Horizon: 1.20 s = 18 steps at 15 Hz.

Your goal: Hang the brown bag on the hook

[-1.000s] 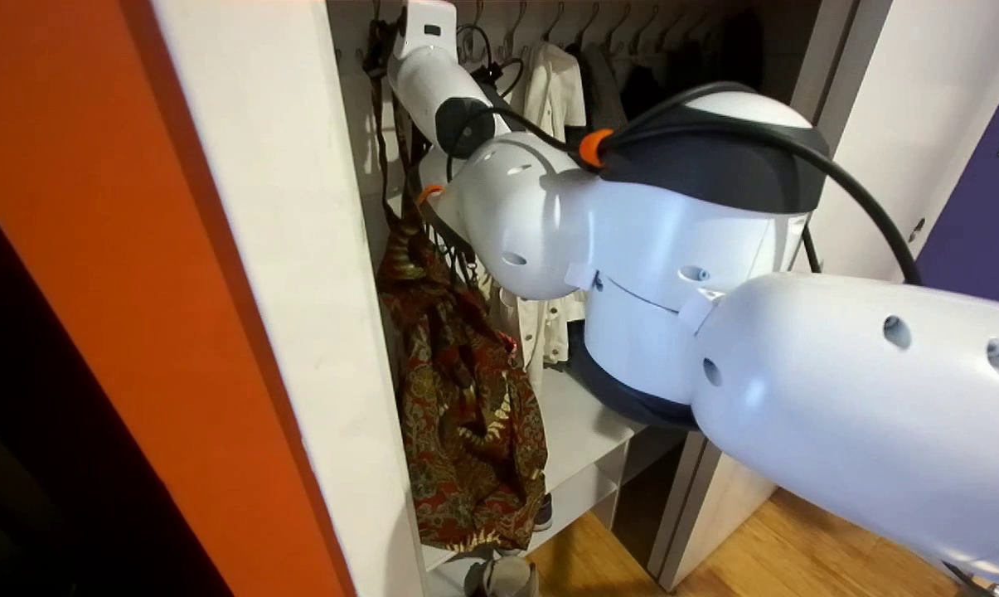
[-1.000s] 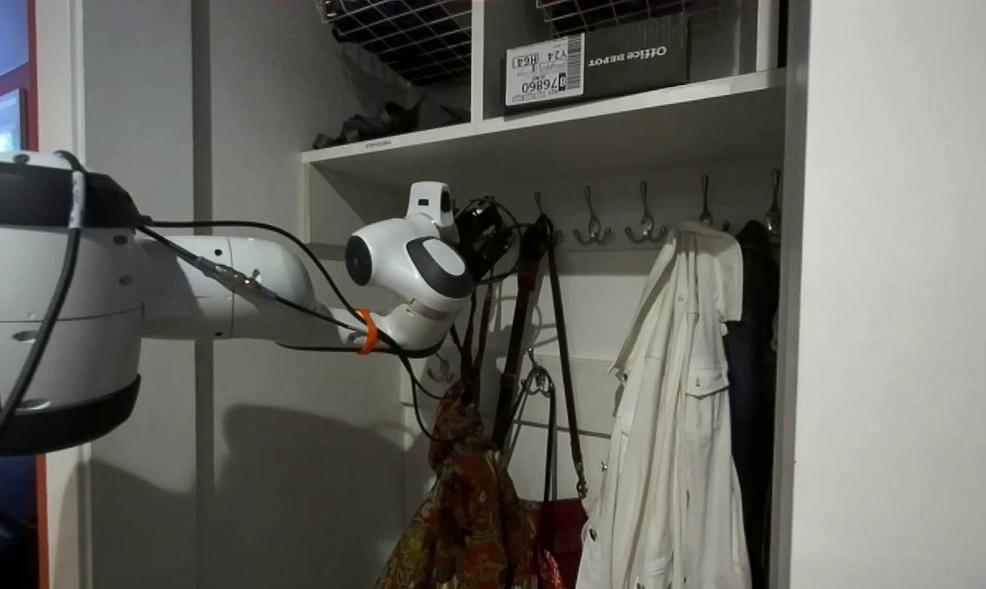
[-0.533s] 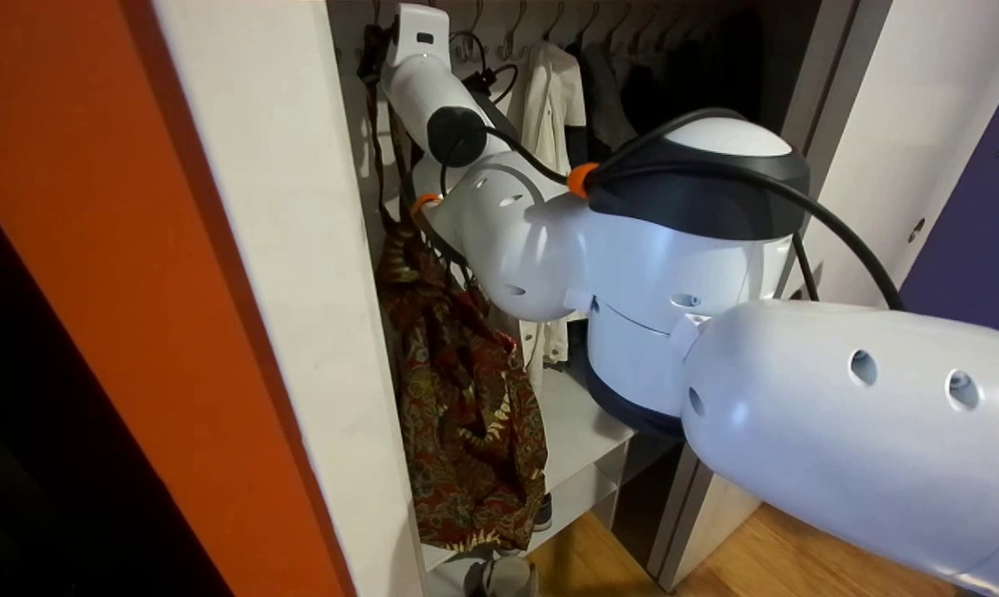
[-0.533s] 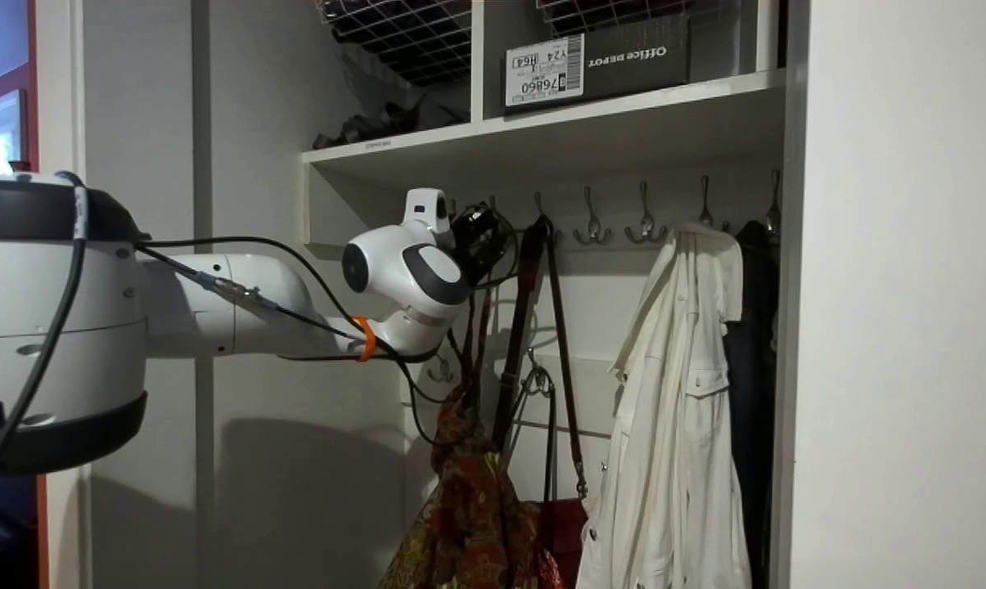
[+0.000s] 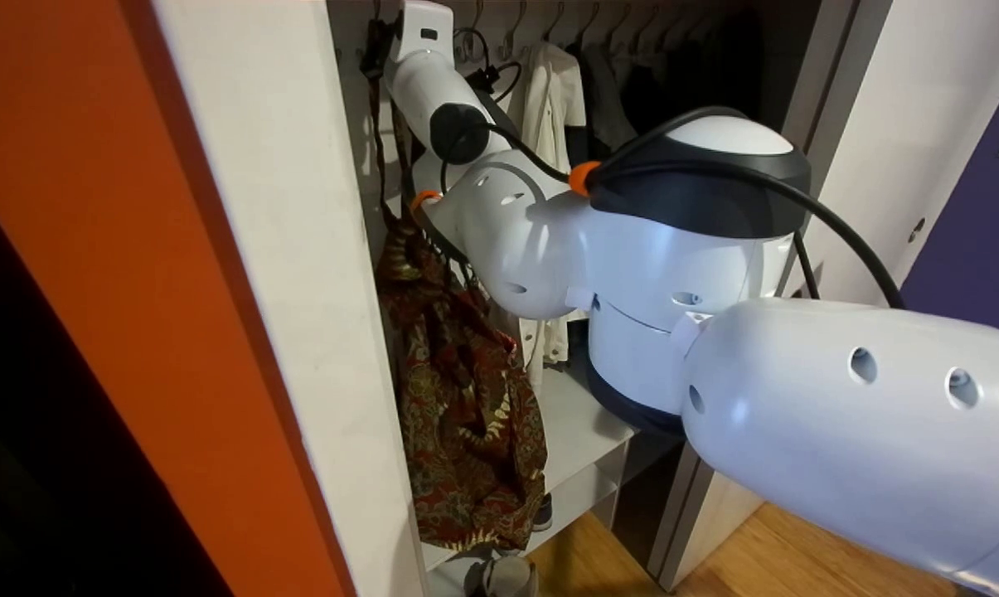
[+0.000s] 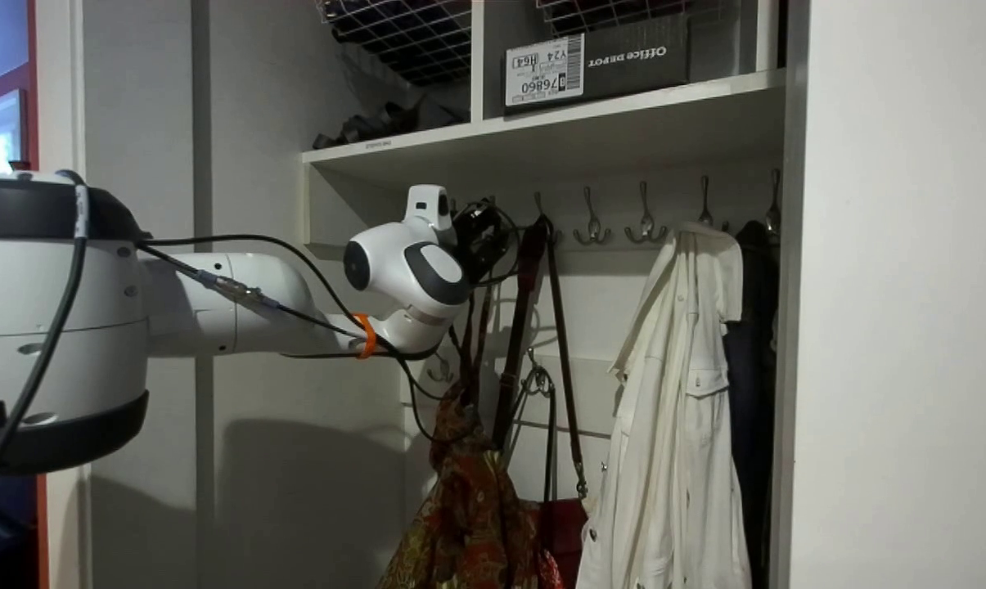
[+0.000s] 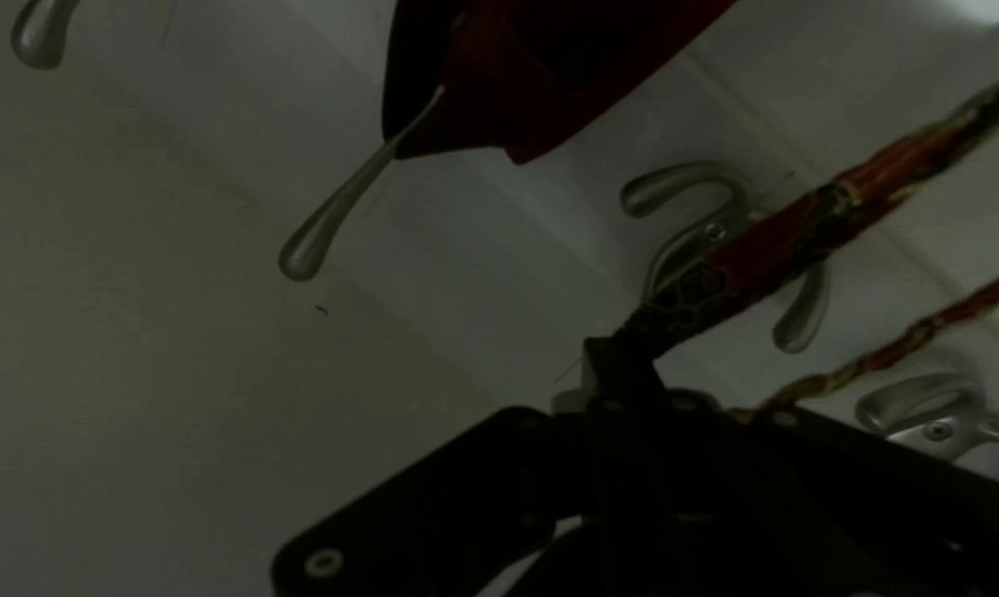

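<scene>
Arm (image 5: 648,274) reaches in under the shelf (image 6: 591,147), its wrist near the underside, so a steep lift could knock into it. The bag (image 6: 476,507) hangs beneath the wrist in both exterior views; its slack body may swing and pull everything sideways on release. Beside it hangs the purse (image 6: 569,532), and a careless sweep could tangle the two. A loose loop of the arm's cable (image 6: 232,286) seems to cross the bag's neck and might snag as the arm backs out. The pincer (image 7: 619,356) is clenched, by the look of it on the bag's thick strap (image 7: 764,245), which runs to its tips; letting go before that strap is seated could drop the bag. The thin strap (image 7: 897,348) passes behind the pincer and may miss its place, leaving the bag lopsided. The hook (image 7: 713,230) lies behind the thick strap in the wrist view, its upper prong mostly hidden by the pincer; whether anything loops round it cannot be told, and that blind spot is the likeliest cause of a bad release.
</scene>
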{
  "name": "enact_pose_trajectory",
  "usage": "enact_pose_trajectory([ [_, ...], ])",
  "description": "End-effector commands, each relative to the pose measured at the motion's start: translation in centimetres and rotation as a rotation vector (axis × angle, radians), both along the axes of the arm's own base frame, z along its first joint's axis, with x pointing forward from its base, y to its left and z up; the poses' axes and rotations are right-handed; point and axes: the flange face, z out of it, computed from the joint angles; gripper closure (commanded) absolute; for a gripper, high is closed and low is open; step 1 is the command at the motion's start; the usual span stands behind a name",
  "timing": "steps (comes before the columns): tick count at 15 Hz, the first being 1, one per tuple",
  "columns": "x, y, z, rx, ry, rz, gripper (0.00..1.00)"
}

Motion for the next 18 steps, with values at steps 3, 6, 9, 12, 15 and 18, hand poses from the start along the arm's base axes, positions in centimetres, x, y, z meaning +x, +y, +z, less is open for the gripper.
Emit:
enact_pose_trajectory([
  [3, -1.7, -1.5, 1.1, 0.026, -0.046, -0.076, 1.00],
  [6, -2.8, -2.3, 1.6, 0.073, -0.101, -0.084, 1.00],
  [9, -2.4, -1.7, 0.6, 0.078, -0.104, -0.054, 1.00],
  [12, -1.7, -2.5, -0.2, 0.099, -0.078, -0.056, 1.00],
  [15, -2.1, -4.1, 0.0, 0.142, -0.104, -0.078, 1.00],
  [18, -2.1, -5.5, 0.1, 0.177, -0.124, -0.085, 1.00],
])
